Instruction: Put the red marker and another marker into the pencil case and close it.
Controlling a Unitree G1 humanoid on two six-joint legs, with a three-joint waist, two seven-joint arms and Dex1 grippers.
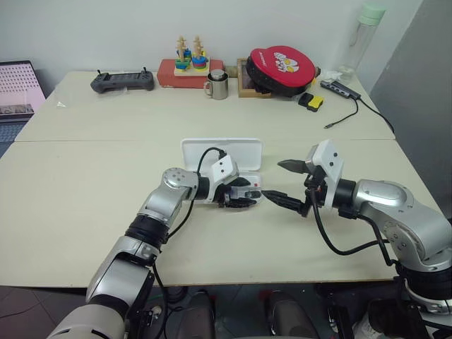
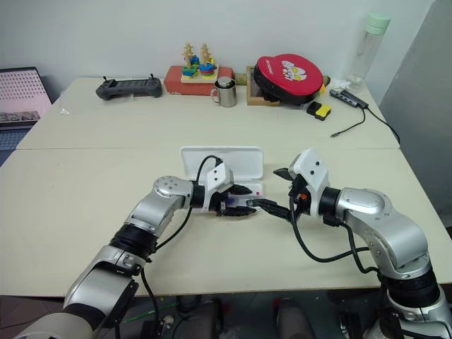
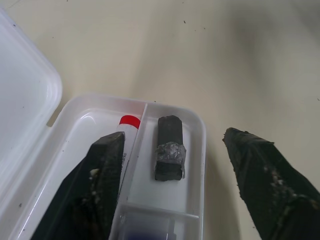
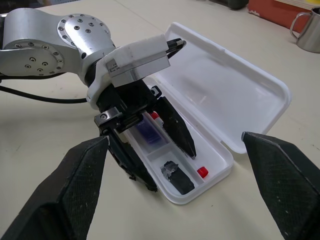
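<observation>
Desk (image 1: pixel 85 183) of pale cream laminate is seen carrying everything, with a seam running across its middle. At its far edge are ranged a round red and black padded item (image 1: pixel 282 67), a red base with stacked coloured wooden toys (image 1: pixel 189 65), a dark grey handheld controller (image 1: pixel 122 82), a small steel mug (image 1: pixel 217 86) and a yellow and black block (image 1: pixel 311 102) beside a cabled grey adapter (image 1: pixel 340 89).

Near the middle of the desk the flat white plastic hinged pencil case (image 4: pixel 235 95) is laid open, its lid folded back flat on the far side and its divided tray on the near side. In the tray the slim white-barrelled red marker (image 3: pixel 129 131) is lodged in the long compartment along the hinge side, its red end close to the tray's end wall. The stubby lavender-purple marker (image 4: pixel 148 131) is seen in the nearer compartment, under the left arm's fingers. A short dark grey block wrapped in clear film is lodged in the end compartment next to the red end.

The left gripper (image 4: pixel 167 152) is held low over the tray, its two black fingers (image 3: pixel 100 185) spread apart with nothing between them; one finger is over the tray and the other outside its near wall. The right gripper (image 1: pixel 288 181) is poised just to the right of the case, its fingers (image 4: pixel 75 185) fully parted and empty, pointed toward the tray.
</observation>
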